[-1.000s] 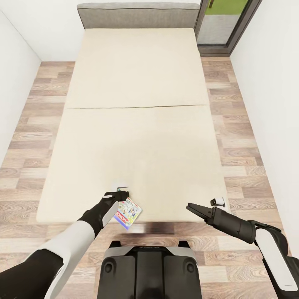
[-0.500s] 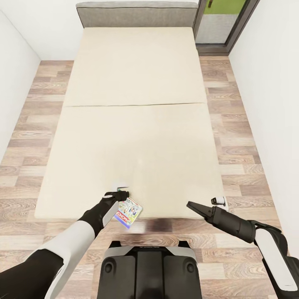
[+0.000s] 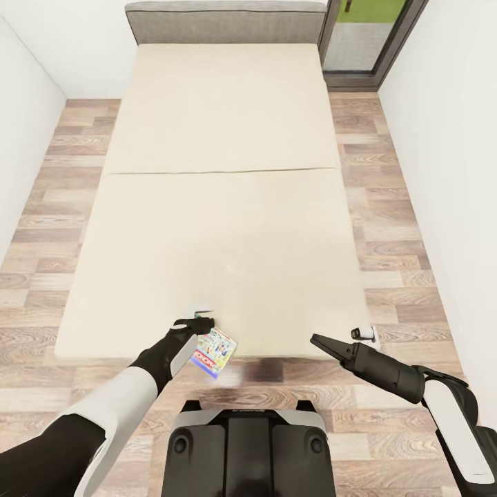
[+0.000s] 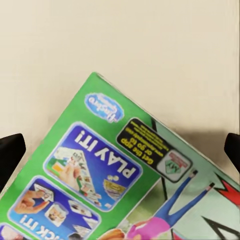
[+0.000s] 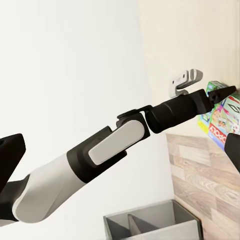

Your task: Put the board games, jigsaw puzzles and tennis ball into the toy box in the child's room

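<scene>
The whole head view has slid: the bed sits a little further from me than it did a second ago, with more wood floor showing along its near edge. Both arms hold the same place in the picture, so I read that as my base backing off, not anything on the bed moving. The mattress itself looks bare now; I see no second game on it.

My left gripper hangs over the foot corner of the bed with a board game in it, the box tilted and partly over the floor. In the left wrist view its green printed cover lies between the two dark fingertips, so I judge the jaws closed on it. The hold looks unchanged across the retreat.

My right gripper reaches toward the far corner of the bed foot with nothing in it; the jaws look nearly together from above, but I cannot tell their state for sure.

My judgement: pickup is done and the carry to the toy box on the tabletop is starting.
</scene>
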Controlling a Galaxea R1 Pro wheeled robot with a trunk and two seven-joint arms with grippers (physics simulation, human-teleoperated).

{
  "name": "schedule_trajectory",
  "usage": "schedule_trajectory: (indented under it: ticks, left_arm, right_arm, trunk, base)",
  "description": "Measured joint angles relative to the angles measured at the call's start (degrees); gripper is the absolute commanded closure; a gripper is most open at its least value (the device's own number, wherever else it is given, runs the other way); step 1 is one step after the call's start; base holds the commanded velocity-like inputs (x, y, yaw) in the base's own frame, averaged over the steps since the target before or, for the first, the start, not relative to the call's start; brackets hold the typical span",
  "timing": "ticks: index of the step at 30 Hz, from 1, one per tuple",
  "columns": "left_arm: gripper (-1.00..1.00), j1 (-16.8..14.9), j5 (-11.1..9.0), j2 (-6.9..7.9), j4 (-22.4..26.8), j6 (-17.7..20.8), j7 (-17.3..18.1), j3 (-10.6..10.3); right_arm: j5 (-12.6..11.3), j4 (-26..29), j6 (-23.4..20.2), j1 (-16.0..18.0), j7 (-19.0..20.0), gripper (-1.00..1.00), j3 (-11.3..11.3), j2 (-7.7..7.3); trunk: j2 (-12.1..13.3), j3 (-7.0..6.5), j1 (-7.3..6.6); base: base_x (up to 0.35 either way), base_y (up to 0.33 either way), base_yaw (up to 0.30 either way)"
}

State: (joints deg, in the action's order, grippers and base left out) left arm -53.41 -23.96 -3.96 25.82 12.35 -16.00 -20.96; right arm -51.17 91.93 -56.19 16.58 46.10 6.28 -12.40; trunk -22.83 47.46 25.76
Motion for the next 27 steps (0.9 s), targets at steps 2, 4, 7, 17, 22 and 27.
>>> schedule_trajectory:
  ticks: [2,4,7,17,22,27]
  left_arm:
    - [-1.0,0.0,-0.02,0.04,0.0,0.0,0.0,0.0]
    - [-1.0,0.0,-0.02,0.07,0.0,0.0,0.0,0.0]
    - [-1.0,0.0,-0.03,0.1,0.0,0.0,-0.01,0.0]
    - [-1.0,0.0,-0.01,0.17,0.19,-0.03,-0.01,0.36]
    - [-1.0,-0.01,-0.08,0.79,1.46,-0.38,-0.07,1.36]
    - [-1.0,-0.01,-0.5,3.3,5.44,-0.62,-0.27,3.91]
  right_arm:
    - [0.0,0.0,0.0,0.0,0.01,-1.0,0.0,-0.02]
    - [0.02,-0.01,0.0,0.0,0.01,-1.0,0.0,-0.02]
    - [0.01,-0.01,0.01,0.0,0.01,-1.0,0.0,0.0]
    - [0.0,-0.01,0.03,0.0,0.15,-1.0,0.08,-0.07]
    - [0.0,-0.01,0.01,0.0,0.25,-1.0,0.15,-0.08]
    - [0.0,-0.01,0.01,0.0,0.33,-1.0,0.17,-0.08]
  trunk:
    - [0.0,0.0,-0.01]
    - [-0.01,0.0,-0.01]
    - [-0.01,0.0,-0.01]
    - [-0.01,0.0,-0.01]
    - [-0.01,0.0,-0.01]
    - [-0.01,0.0,-0.01]
  base:
    - [-0.045,-0.044,0.0]
    - [-0.021,-0.021,0.0]
    - [-0.01,-0.009,0.0]
    - [-0.001,-0.001,0.0]
    - [0.0,0.0,0.0]
    - [0.0,0.0,0.0]
